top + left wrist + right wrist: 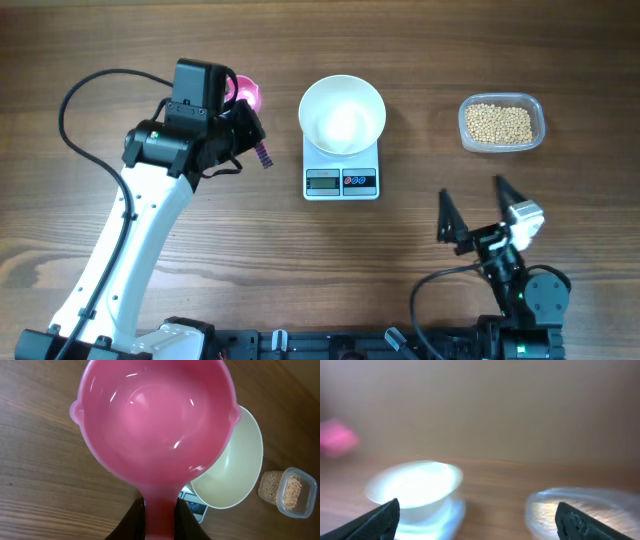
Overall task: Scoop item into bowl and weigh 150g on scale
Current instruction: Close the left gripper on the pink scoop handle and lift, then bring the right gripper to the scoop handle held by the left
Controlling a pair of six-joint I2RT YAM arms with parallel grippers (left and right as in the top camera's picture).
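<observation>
Two arms: the left gripper (161, 522) is pinched narrowly on the handle of a translucent pink plastic scoop (155, 425). The right gripper (471, 188) stands spread wide with nothing between its fingers.
Scoop hold: it is gripped at the handle end, cup facing up and empty. That probably leaves the whole cup free to dig.
Bowl: the round plain white bowl (342, 115) sits empty on the small white square digital scale (342, 182), likely so that whatever is tipped in gets weighed at once.
Beans: the small pale tan beans (500, 122) all lie in a clear rounded-rectangular plastic tub (536, 110), right of the scale and well apart from the scoop.
In the way: bowl and scale stand between scoop and tub, so the left arm would need to pass over or around them.
Right gripper's place: nearer the front edge than the tub, apart from it.
Display: too small to read.
Progress: no scooping done yet, by my judgement.
</observation>
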